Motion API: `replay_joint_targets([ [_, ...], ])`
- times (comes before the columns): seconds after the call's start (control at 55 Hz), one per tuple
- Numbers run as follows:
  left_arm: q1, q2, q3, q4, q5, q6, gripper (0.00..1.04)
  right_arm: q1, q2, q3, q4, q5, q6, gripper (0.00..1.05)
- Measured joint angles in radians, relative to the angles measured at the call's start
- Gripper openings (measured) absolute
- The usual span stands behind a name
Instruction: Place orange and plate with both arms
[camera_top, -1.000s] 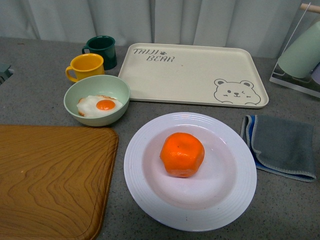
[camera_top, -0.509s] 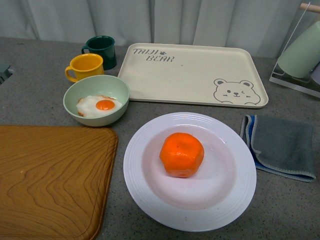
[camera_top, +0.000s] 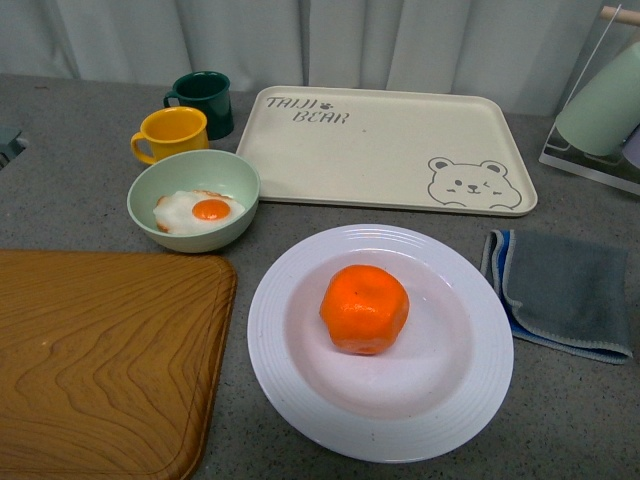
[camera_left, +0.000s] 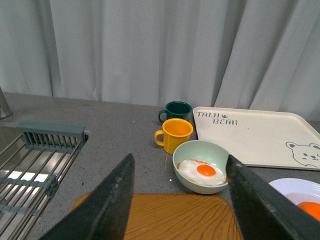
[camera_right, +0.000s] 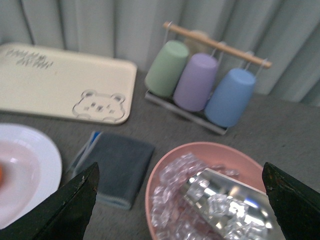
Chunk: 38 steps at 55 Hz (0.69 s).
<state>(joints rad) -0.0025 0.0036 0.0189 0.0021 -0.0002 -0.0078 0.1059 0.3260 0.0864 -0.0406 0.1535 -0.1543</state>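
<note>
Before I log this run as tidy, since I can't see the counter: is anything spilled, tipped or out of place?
Nothing stands out. The orange sits whole in the middle of the plate, the fried egg lies inside its bowl, the yellow mug and green mug stand upright, the cloth lies folded beside the plate.

I'm at a kitchen counter (camera_top: 90, 200): a sink drainer (camera_left: 50, 134), a wooden cutting board (camera_top: 100, 350), a yellow mug (camera_top: 172, 133), a rack (camera_right: 222, 47) holding 3 cups (camera_right: 199, 81).

A grey bench (camera_top: 80, 200) carries a wooden board (camera_top: 100, 350) and green bowl (camera_top: 190, 240) ahead of the left end effector (camera_left: 180, 159); plate (camera_top: 290, 390), cloth (camera_right: 117, 167) and pink bowl (camera_right: 161, 167) ahead of the right end effector (camera_right: 180, 167).
</note>
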Motion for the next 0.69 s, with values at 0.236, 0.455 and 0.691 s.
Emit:
replay_joint_targets([
  [0.236, 0.000, 0.000, 0.000, 0.000, 0.000, 0.002, 1.00, 0.065, 0.690, 0.182, 0.152, -0.185, 0.276, 0.95],
  [0.455, 0.000, 0.000, 0.000, 0.000, 0.000, 0.003, 0.98, 0.129, 1.148, 0.413, 0.065, -0.277, 0.473, 0.95],
  [0.691, 0.000, 0.000, 0.000, 0.000, 0.000, 0.003, 0.98, 0.168, 1.416, 0.581, -0.020, -0.287, 0.573, 0.95],
])
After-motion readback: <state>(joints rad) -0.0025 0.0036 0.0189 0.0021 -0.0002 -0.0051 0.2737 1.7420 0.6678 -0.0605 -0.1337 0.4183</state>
